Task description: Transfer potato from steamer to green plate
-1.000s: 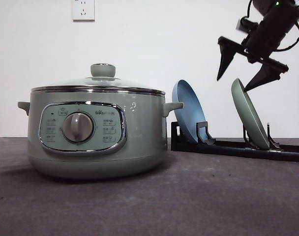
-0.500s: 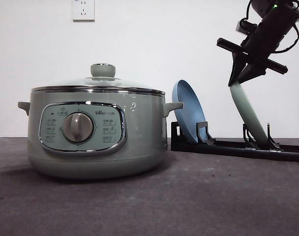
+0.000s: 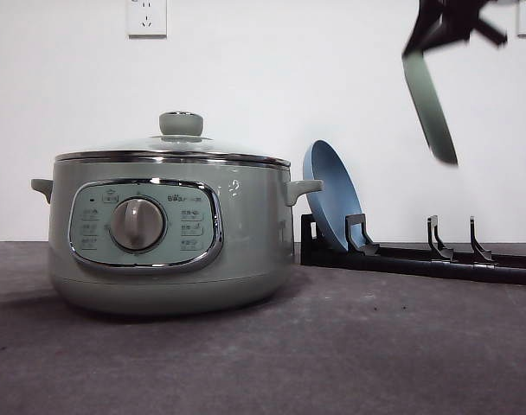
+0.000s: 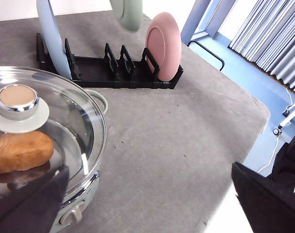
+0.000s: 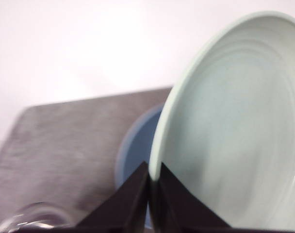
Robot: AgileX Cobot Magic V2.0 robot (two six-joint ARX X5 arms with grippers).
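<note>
1. The right claw (image 5: 150, 194) is gripping the rim of the green plate (image 3: 429, 104), its two fingers pinched tight on the edge, and is holding the plate on edge in the air at the far right, above the rack (image 3: 419, 255).
2. The left claw (image 4: 138, 204) is hovering near the steamer (image 3: 168, 233) with fingers spread wide, holding nothing.
3. The potato (image 4: 21, 151) is lying inside the steamer, under the glass lid (image 4: 65, 121), beside the lid knob (image 4: 17, 99). The steamer is standing on the left of the grey worktop (image 3: 375, 346).
4. A blue plate (image 3: 330, 203) is standing in the rack's left slot; a pink plate (image 4: 163, 46) is standing at its right end.
5. Risks, as a judgement: the narrow rim grip could be letting the plate slip or swing, and a low swing could be knocking the blue plate or the steamer handle. The lid is on, so it needs lifting before reaching the potato.
6. Writing: small icons and a short logo are sitting around the dial (image 3: 137, 223), too small to read.
</note>
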